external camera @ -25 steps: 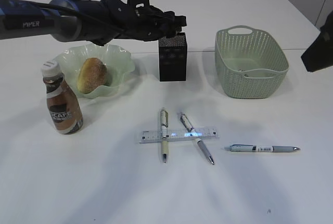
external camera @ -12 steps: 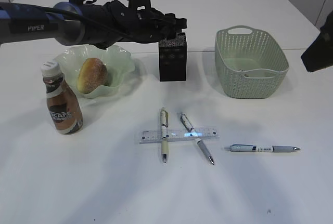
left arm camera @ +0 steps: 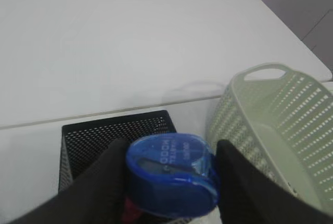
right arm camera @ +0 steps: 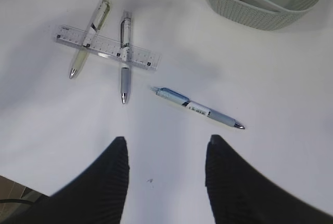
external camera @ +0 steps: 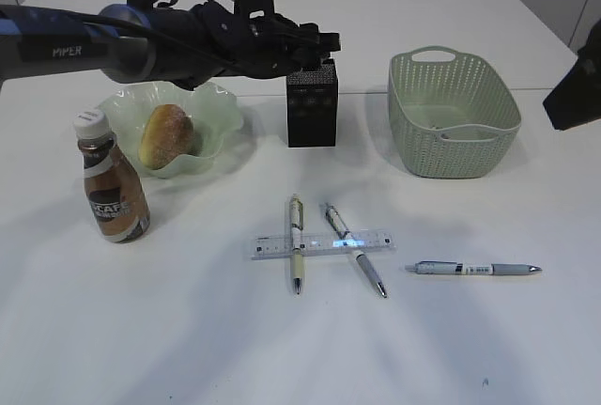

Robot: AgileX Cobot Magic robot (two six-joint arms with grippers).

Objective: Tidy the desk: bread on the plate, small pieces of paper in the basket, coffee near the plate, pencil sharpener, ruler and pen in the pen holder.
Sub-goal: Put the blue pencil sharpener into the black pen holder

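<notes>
Left gripper [left arm camera: 169, 182] fingers are clamped on the blue pencil sharpener [left arm camera: 170, 174] right above the pen holder [left arm camera: 117, 143]; it looks light, hard and slick, so grip its flat sides, while the right gripper [right arm camera: 166, 174] fingers hang open, empty.

Three pens [external camera: 297, 241], one ruler [external camera: 322, 244], one basket [external camera: 453, 127].

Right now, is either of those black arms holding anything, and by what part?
The left pincer grips a blue pencil sharpener by its two sides, above the pen holder. The right pincer is open and empty.
</notes>
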